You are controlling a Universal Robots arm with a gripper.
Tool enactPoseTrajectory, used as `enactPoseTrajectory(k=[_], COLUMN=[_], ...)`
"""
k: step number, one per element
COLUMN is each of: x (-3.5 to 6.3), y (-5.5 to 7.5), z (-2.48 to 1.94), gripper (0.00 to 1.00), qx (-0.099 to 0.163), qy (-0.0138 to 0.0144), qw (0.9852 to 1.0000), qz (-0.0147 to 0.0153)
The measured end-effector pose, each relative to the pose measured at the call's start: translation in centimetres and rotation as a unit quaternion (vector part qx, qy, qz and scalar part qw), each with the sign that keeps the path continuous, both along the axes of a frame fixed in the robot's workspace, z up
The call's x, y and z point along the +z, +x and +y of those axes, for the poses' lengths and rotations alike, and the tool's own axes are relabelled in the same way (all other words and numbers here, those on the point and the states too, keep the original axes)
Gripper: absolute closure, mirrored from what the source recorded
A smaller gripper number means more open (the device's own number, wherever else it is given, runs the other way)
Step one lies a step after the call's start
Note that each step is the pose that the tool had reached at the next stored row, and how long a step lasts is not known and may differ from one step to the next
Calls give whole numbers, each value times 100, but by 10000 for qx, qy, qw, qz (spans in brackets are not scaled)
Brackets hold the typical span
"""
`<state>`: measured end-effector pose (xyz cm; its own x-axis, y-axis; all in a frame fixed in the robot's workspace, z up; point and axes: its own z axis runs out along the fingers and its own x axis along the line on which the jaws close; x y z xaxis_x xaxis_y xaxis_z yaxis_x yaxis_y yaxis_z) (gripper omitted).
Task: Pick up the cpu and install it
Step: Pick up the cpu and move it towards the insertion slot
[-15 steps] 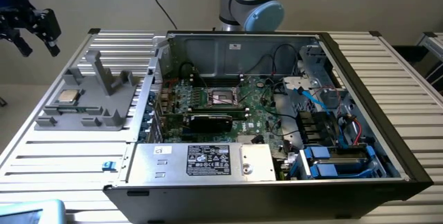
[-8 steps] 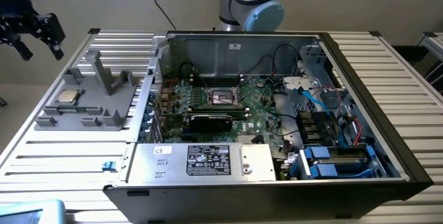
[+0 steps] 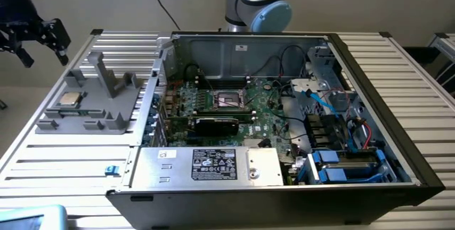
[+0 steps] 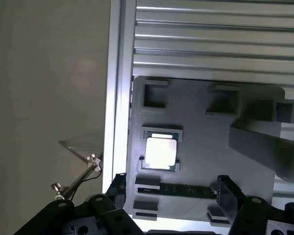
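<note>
One black two-fingered end effector (image 3: 44,54) hangs in the air above the outer edge of a grey plastic holder block (image 3: 106,110), on the side of the block away from the computer case. Its two fingers (image 4: 229,193) stand wide apart with nothing between them. One cpu (image 3: 69,98), a small flat square chip with a dull silver metal top, lies flat in a shallow square pocket of the holder block. In the wrist view the cpu (image 4: 160,152) sits below the end effector (image 4: 170,181), well apart from both fingers and untouched. One thin green memory stick (image 4: 186,188) lies in a slot of the holder block just beside the cpu's pocket. One tall grey upright rises from the block on its far part. The block rests on one slatted aluminium table (image 3: 64,161). Just beside the block, on the exterior view's right, stands one open black computer case (image 3: 419,171). Inside it lies one green motherboard (image 3: 267,115) with one square metal socket frame (image 3: 231,99), its dark centre bare. One silver box with a black-and-white label (image 3: 213,166) sits in the case's near part, and two blue drive carriers (image 3: 334,175) sit in the corner farthest from the block.
</note>
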<state>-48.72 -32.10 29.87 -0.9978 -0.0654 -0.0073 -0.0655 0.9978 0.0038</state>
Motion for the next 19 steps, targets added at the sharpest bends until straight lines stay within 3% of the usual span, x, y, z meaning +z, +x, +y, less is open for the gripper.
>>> enactPoseTrajectory(k=[10,14,19], x=[-178,-223,-308], y=[2,3,13], z=[-41,-43,-45], gripper=[16,16,16], qx=[-1,-4,-11], qy=[22,63,69], qw=[10000,10000,10000], qz=[6,40,63])
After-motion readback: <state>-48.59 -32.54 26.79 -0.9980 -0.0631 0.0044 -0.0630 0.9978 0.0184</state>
